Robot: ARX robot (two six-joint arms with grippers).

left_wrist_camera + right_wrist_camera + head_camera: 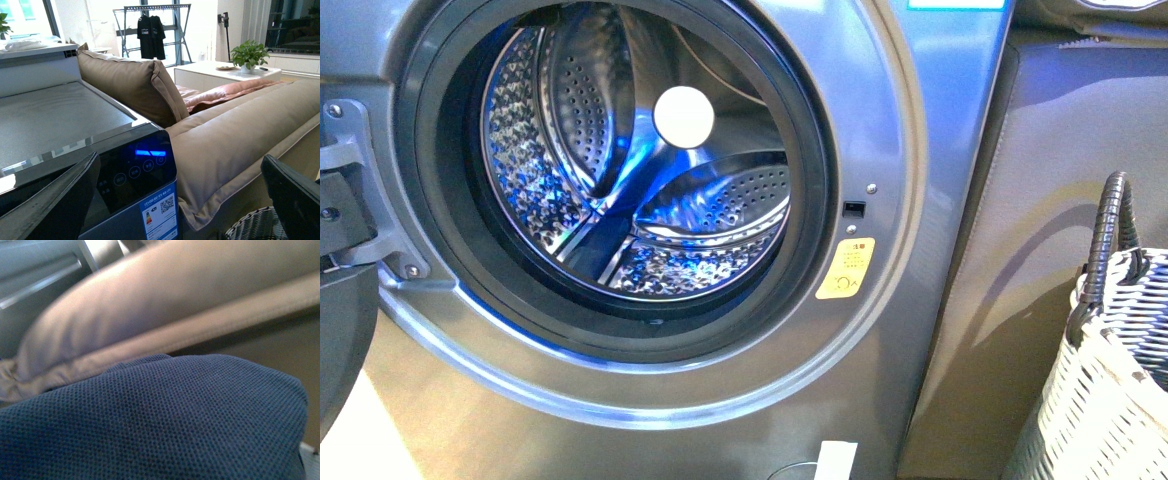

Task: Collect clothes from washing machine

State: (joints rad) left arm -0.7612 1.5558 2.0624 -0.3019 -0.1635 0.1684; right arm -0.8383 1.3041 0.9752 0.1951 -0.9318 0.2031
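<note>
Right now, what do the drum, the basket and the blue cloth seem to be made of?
The drum looks like polished steel: mirror-bright, with rows of punched holes. The basket seems woven from flat white strips, plastic or cane, I cannot tell which. The blue cloth looks like matte knitted mesh, with a fine grid of tiny pits.

The left tool (180, 159) has two matte black, wedge-shaped fingers (47, 207).

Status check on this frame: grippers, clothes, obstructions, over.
Left gripper open, empty. Right gripper unseen; navy clothes fill its wrist view. Washing machine drum looks empty. No obstruction seen.
</note>
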